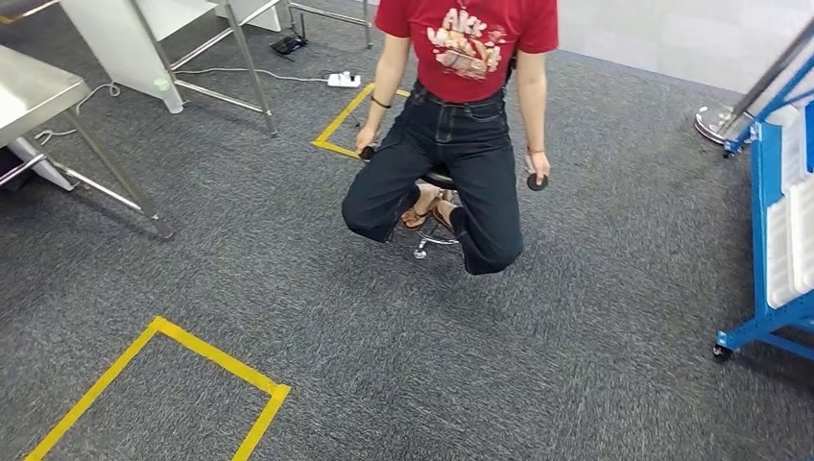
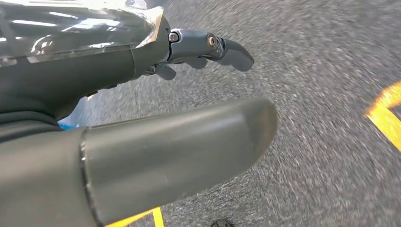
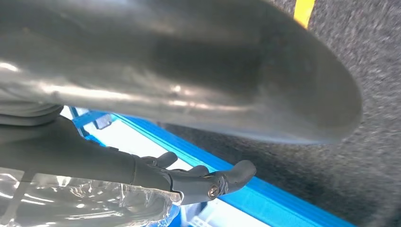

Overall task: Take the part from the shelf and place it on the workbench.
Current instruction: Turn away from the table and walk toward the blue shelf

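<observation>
Close to the camera, the left hand is seen hanging over the grey carpet, its thumb and fingers apart and nothing held; the right hand is likewise seen with its fingers loosely spread and nothing in them, beside a blue frame. On the near left of the floor a yellow tape square is marked. Farther on, in the middle, a person in a red shirt is seated on a wheeled stool, a dark controller in each hand. At the right edge the blue wheeled shelf is found, with white trays stacked in it; the part is presumably kept there, though it cannot be made out. At the far left a steel workbench is seen. How the part will handle cannot be judged until it is in view; a light, stiff piece is supposed, best taken by its firm edges.
</observation>
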